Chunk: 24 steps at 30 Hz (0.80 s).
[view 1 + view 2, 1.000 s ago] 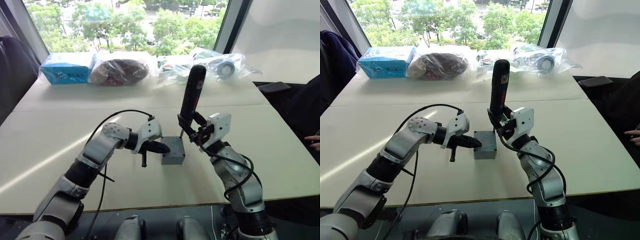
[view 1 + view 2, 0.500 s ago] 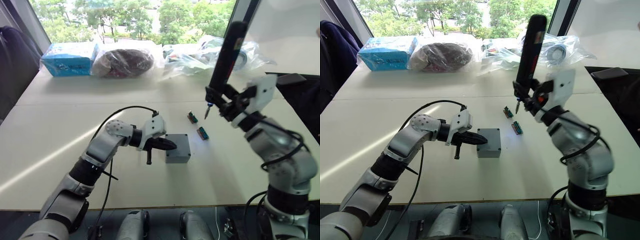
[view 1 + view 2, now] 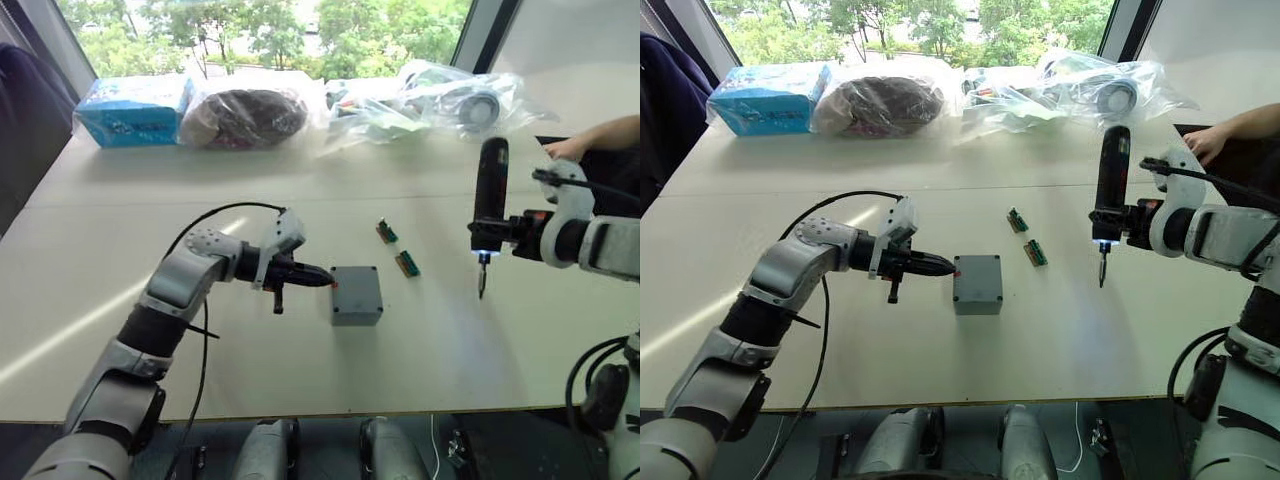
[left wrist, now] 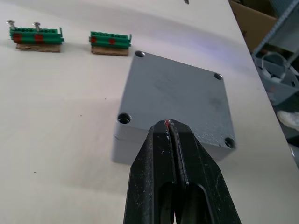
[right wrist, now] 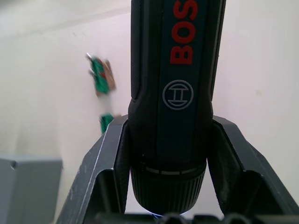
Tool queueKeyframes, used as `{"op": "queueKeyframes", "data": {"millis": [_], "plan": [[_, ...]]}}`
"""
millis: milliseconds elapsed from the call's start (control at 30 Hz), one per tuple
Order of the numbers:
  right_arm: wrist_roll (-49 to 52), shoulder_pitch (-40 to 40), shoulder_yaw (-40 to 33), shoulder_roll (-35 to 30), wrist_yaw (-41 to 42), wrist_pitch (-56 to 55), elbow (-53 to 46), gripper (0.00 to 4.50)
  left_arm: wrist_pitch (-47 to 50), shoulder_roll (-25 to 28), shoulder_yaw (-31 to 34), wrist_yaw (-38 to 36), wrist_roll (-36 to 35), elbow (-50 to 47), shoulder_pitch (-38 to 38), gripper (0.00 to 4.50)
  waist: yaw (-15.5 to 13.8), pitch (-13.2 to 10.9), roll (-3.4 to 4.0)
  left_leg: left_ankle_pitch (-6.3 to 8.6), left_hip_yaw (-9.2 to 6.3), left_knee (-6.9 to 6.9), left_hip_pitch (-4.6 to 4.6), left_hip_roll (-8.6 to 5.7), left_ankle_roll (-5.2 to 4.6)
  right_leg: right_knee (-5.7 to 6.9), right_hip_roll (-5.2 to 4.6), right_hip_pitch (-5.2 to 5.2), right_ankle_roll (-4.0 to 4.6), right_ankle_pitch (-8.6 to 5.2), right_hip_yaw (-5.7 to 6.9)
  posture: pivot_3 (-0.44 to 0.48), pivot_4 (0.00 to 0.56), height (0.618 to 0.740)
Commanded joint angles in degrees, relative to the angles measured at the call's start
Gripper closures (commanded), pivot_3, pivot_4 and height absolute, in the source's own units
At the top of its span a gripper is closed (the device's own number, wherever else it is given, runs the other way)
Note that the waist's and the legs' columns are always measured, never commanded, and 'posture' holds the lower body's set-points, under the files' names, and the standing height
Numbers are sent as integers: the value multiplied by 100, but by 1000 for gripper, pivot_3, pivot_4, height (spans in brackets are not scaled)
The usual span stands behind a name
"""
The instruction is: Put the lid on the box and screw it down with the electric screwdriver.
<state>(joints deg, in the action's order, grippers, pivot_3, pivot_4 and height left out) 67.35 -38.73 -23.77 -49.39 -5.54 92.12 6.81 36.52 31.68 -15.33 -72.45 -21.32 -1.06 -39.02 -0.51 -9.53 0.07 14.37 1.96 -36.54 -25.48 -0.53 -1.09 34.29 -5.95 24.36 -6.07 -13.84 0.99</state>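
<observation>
My left gripper (image 3: pixel 322 279) had its two black fingers clenched together with nothing between them, their joined tips drawing back at the near side edge of the lid (image 4: pixel 180 98). I judged that their earlier press on the lid was there to steady the work, pinning it so it would not slide on the table (image 3: pixel 120 260). The shallow grey lid sat square on top of the box (image 3: pixel 356 296), directly ahead of those fingertips, its four corner holes showing. I could not tell from the wrist view whether screws already sat in the holes.

My right gripper (image 3: pixel 497 235) was grasping the electric screwdriver (image 3: pixel 1109 188) around its lower barrel, the fingers (image 5: pixel 232 158) wrapped on either side of the black body. I held the tool upright, bit pointing down and a light glowing at its tip, off to the right of the box and well apart from it, above bare table. I judged I was carrying it away from the box to set it down on the table.

Two small green parts (image 3: pixel 397 250) lay between the box and the screwdriver, nearer the box; the left wrist view showed screws standing in one of them. A person's hand (image 3: pixel 1206 140) rested beyond my right gripper, at the table's far edge.
</observation>
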Motion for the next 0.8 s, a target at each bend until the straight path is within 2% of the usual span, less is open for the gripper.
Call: {"op": "queueKeyframes", "data": {"millis": [33, 300, 567, 633, 667, 767, 800], "plan": [[299, -288, 498, -447, 130, 38, 660, 2747, 139, 208, 110, -165, -263, -642, -35, 4500, 1, -13, -1, 0, 1, -3, 0, 3, 0, 0, 4, 0, -4, 2, -1, 0, 150, 740], [-117, -795, 1688, -850, 583, 38, 1603, 2747, 331, 373, 224, 197, -355, -1234, 242, 4500, 27, -77, 2, 1, 7, -60, -4, 33, -2, 17, 39, -2, -37, 19, -19, 0, 150, 740], [-994, -904, 2285, -862, 1188, 38, 1823, 2747, 438, 383, 238, 430, -458, -1399, 362, 4500, 10, -77, 0, 1, 16, -70, -2, 32, -2, 28, 41, -2, -53, 28, -31, 0, 150, 740], [-1223, -889, 2427, -853, 1381, 38, 1783, 1735, 418, 387, 211, 444, -454, -1431, 366, 4500, 1, -77, 0, 1, 19, -75, -2, 32, -1, 28, 41, -2, -56, 30, -34, 0, 150, 740], [-1326, -870, 2480, -851, 1487, 38, 1763, 1584, 404, 393, 199, 443, -452, -1454, 372, 4500, -5, -77, 0, 1, 20, -79, -3, 32, -1, 29, 41, -2, -57, 30, -34, 0, 150, 740], [-1636, -821, 2564, -848, 1753, 38, 1670, 449, 394, 388, 192, 461, -449, -1468, 368, 4500, -20, -75, -4, 1, 20, -87, -2, 31, -1, 36, 41, -5, -57, 30, -35, 0, 150, 740], [-1721, -817, 2573, -845, 1836, 38, 1648, 199, 393, 386, 192, 466, -448, -1464, 365, 4500, -22, -75, -5, 1, 19, -90, -2, 31, -1, 37, 41, -8, -57, 30, -35, 0, 150, 740]]}}
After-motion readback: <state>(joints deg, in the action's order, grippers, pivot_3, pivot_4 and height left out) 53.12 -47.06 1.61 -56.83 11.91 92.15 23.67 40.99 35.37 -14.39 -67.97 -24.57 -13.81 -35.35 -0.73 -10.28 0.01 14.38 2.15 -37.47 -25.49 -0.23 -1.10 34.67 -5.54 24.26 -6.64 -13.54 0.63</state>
